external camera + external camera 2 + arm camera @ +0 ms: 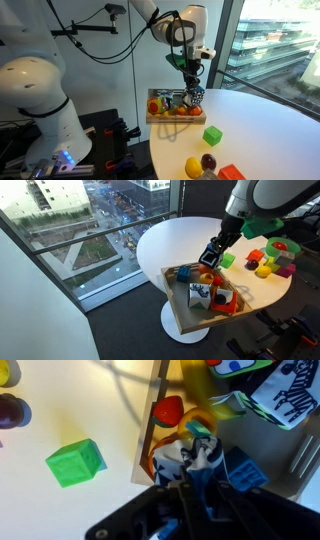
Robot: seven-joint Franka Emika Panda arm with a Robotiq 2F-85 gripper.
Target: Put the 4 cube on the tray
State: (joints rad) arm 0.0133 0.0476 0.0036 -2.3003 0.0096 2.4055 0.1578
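A round white table [262, 118] stands by a tall window, and the tray [160, 120] lies near its rim on the robot's side. In an exterior view, you have the gripper [191, 92] low over one end of the tray. A blue and pale piece at its tips is judged to be the 4 cube [195, 98], held low so that any drop is short. The green cube [212, 135] lies well apart on bare table, leaving open room on that side. In an exterior view, the gripper [211, 258] hangs above the far edge of the tray [190, 323]. A larger picture cube [200, 295] and red pieces [226, 302] crowd the tray's middle, which likely explains the approach at the edge. In the wrist view, the fingers [183, 478] stand narrow about the 4 cube [200, 452], just inside the wooden wall of the tray [150, 420]. They press it rather than merely flank it. A red fruit [167, 410] lies just ahead and a blue piece [246, 472] just beside. The green cube [75, 463] rests outside the wall. Judge the descent carefully: the neighbours are close, and only the way upward is clear.
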